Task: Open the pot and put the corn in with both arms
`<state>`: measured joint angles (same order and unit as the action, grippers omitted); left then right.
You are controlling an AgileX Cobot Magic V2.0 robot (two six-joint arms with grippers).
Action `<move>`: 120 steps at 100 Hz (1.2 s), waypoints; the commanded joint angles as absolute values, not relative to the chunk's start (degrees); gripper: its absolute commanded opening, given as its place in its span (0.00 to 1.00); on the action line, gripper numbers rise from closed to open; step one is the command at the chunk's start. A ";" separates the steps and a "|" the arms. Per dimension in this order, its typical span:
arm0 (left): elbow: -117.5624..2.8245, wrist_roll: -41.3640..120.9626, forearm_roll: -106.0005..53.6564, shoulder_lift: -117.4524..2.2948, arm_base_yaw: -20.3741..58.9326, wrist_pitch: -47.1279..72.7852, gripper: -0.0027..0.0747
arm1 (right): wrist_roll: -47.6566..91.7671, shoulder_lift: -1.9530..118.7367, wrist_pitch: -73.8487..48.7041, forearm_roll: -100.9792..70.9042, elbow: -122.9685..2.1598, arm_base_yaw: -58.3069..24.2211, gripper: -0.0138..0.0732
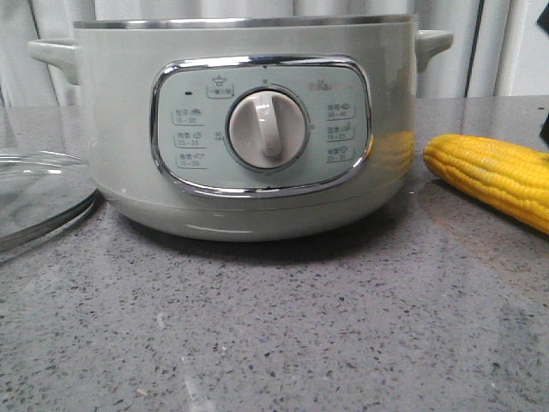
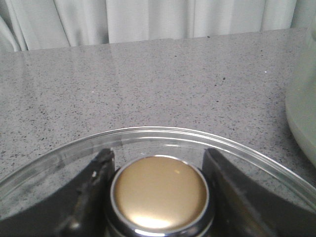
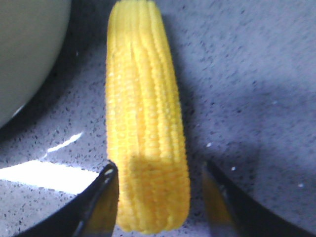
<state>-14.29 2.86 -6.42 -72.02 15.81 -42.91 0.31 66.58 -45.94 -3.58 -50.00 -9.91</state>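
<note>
Left gripper (image 2: pixel 159 195): two dark, matte fingers (image 2: pixel 94 190) stand on either side of the lid knob (image 2: pixel 159 193), a round brushed-gold cap in a chrome collar. The fingers lie close against the knob's sides; actual contact cannot be told, so whether the jaws clamp it is uncertain. The wrist looks forward and slightly down across the lid.

Glass lid (image 1: pixel 34 193): flat, round, clear, with a thin bright rim. It lies on the countertop to the left of the pot, its edge just beside the pot's base, part of it cut off by the front view's edge.

Right gripper (image 3: pixel 160 197): dark fingers (image 3: pixel 98 202), spread apart, straddling the near end of the corn with a visible gap only on the right. The wrist points steeply down at the surface.

Corn (image 1: pixel 493 176): bright yellow husked cob, neat lengthwise kernel rows, tapered blunt tip. It lies flat on the countertop to the right of the pot, near it but apart.

Pot (image 1: pixel 249 129): large round cooker, pale sage-green and smooth-glazed, with moulded side handles and a steel rim. It sits uncovered at centre. A chrome-framed control panel (image 1: pixel 262 124) carries a cream dial (image 1: pixel 267 127) and small printed labels.

Countertop (image 1: pixel 274 335): grey speckled stone, polished and reflective.

Curtain (image 2: pixel 148 17): pale, pleated, behind the counter.
</note>
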 commanded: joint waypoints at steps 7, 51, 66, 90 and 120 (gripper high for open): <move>-16.33 2.46 -6.39 -70.95 16.17 -51.31 0.40 | 1.58 68.45 -45.15 -5.49 -51.87 -10.13 0.56; -16.33 2.46 -6.39 -68.15 16.17 -54.64 0.42 | 1.48 71.84 -46.89 -5.49 -51.87 -9.94 0.08; -16.33 2.46 -6.39 -63.97 16.17 -54.64 0.42 | 1.23 70.90 -48.48 -5.49 -52.13 -9.94 0.08; -16.33 4.62 -7.76 -55.72 16.17 -52.06 0.42 | -6.85 63.66 -52.68 1.17 -54.20 -9.89 0.08; -16.33 4.62 -7.76 -46.64 16.17 -46.90 0.42 | -7.55 55.13 -56.82 4.16 -62.12 -9.89 0.08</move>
